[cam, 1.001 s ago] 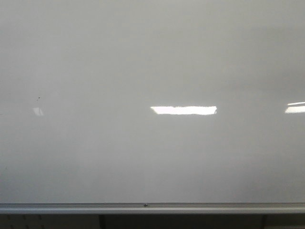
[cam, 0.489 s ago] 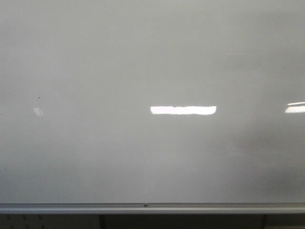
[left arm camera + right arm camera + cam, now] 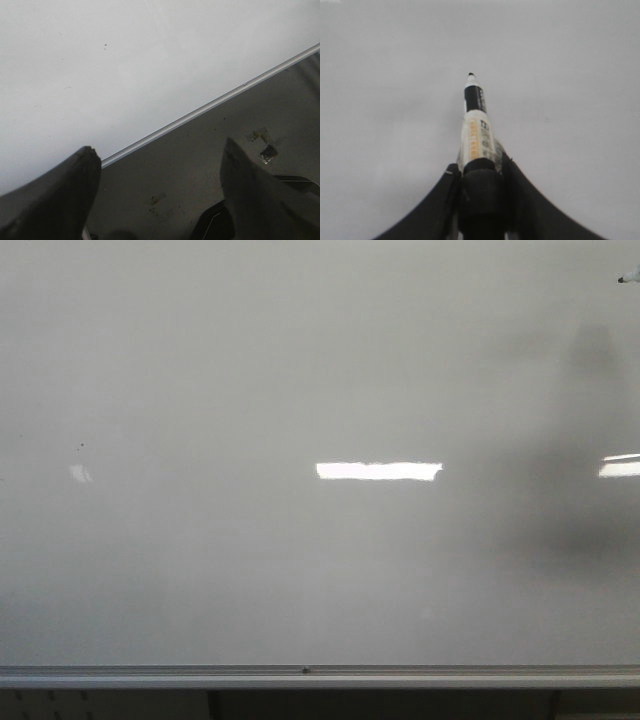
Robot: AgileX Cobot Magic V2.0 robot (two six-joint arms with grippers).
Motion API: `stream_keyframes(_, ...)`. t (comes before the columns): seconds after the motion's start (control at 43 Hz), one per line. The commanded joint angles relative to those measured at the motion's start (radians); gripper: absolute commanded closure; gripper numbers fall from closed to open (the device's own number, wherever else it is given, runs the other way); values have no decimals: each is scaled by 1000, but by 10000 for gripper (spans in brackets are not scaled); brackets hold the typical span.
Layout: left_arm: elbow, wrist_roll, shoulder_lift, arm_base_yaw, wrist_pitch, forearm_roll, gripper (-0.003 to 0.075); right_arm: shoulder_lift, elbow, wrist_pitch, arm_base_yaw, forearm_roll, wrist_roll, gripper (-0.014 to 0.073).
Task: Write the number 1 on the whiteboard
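The whiteboard (image 3: pixel 300 370) fills the front view, glossy white-grey, with a silver rail (image 3: pixel 320 676) along its lower edge. No marker stroke of the number 1 shows on it; only a small dark speck (image 3: pixel 81 446) at the left. My right gripper (image 3: pixel 479 165) is shut on a black-and-white marker (image 3: pixel 477 130) with its tip pointing at the board (image 3: pixel 380 100). The marker's tip (image 3: pixel 627 278) peeks in at the front view's top right corner. My left gripper (image 3: pixel 160 147) is open and empty, low beside the board's rail (image 3: pixel 210 104).
Ceiling-light reflections (image 3: pixel 378 471) glare on the board. A dark shadow (image 3: pixel 585 450) lies over the board's right side. The left wrist view shows grey floor (image 3: pixel 200 165) with scuffs and tape scraps (image 3: pixel 265 150) below the rail.
The marker tip has come into the front view at the top right corner. The shadow on the board's right side has grown darker and larger.
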Motion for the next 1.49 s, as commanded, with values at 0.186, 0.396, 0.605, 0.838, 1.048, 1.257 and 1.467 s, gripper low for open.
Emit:
stream_keyframes(0.186,-23,-9,-11,2,-63,-12,227,33,-38,-187,-7,-3,0,638)
stream_keyframes(0.396,-23,-9,-11,2,-63,-12,227,72,-38,-200,-7,-3,0,638)
stream_keyframes(0.605,-23,-9,-11,2,-64,-12,227,108,-38,-70,-7,-2,0,638)
stream_keyframes(0.838,-23,-9,-11,2,-64,-12,227,116,-36,165,-7,-2,0,638)
stream_keyframes(1.048,-25,-7,-11,2,-66,-12,227,81,-86,212,-5,1,0,638)
stream_keyframes(1.257,-53,92,-11,-28,-55,-85,227,6,-261,639,70,45,-162,638)
stream_keyframes(1.467,-127,325,38,-170,24,-258,227,7,-333,1037,157,271,-539,638)
